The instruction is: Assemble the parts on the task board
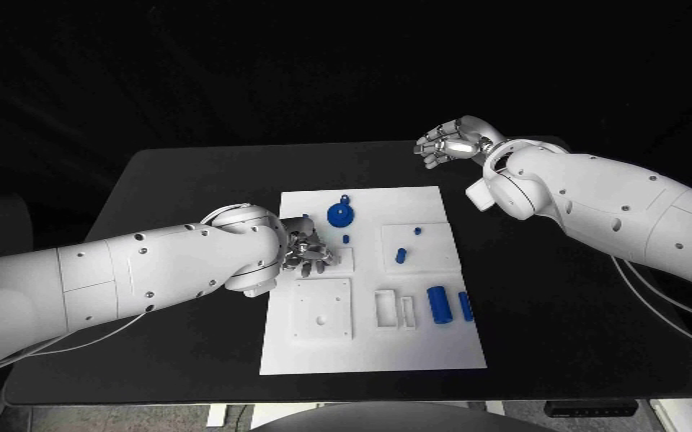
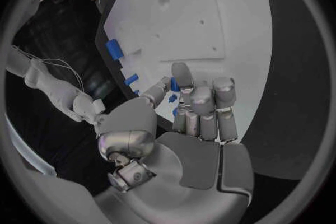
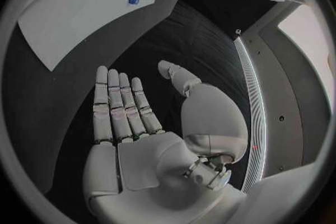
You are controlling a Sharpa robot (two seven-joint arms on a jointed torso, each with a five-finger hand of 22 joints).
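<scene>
Fingers of left hand curled over task board, whether pinching a small blue part unclear; right hand spread, empty, above table beyond board; remaining parts on board.

Black table with rounded corners, matte top. Behind it a black backdrop, all dark. Pale grey floor strip along the table's near edge. Dim light overall.
</scene>
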